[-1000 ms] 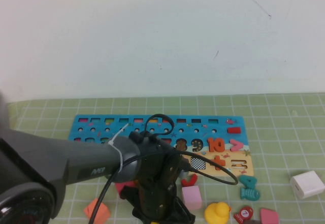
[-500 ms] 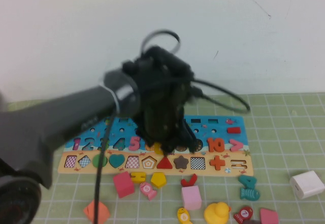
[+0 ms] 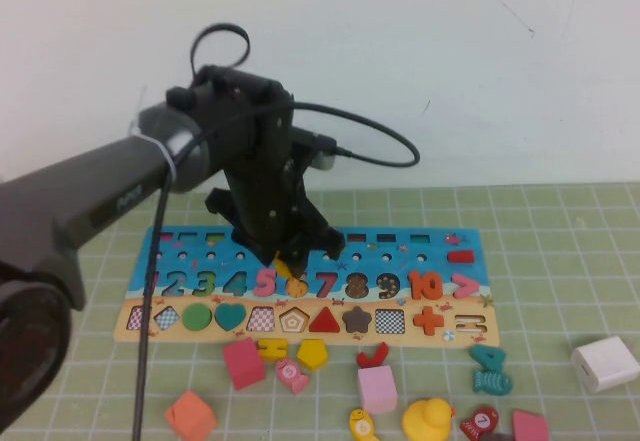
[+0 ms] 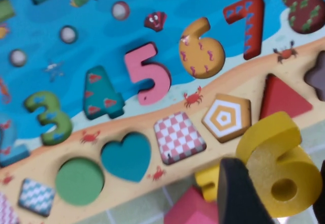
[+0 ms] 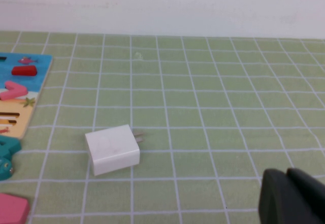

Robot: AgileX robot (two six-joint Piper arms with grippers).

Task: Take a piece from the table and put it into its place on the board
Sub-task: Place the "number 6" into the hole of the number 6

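We see the left gripper [image 3: 285, 261] poised over the middle of the board [image 3: 160, 236], its jaws clamped on the yellow six [image 4: 277, 170], which hangs clear of the surface. The piece is carried just above the row of numerals, presumably so that it can be lined up with its slot [image 4: 201, 49] between the pink five [image 4: 147, 74] and the red seven [image 4: 247, 23] before being lowered.

In the high view the arm hides most of the held piece; only a sliver of yellow shows beneath the fingers, at about 11 o'clock from the red triangle [image 3: 322, 319]. The left wrist view supplies what is missing: the six held edge-on between dark fingers [image 4: 241, 196], and the printed orange six marking the empty recess.

The right gripper [image 5: 294, 196] appears only in its own wrist view, parked over the green mat [image 5: 203, 107] at roughly 4 o'clock from a white plug [image 5: 112, 149]; its jaws are shut. The loose blocks lie along the board's near edge.
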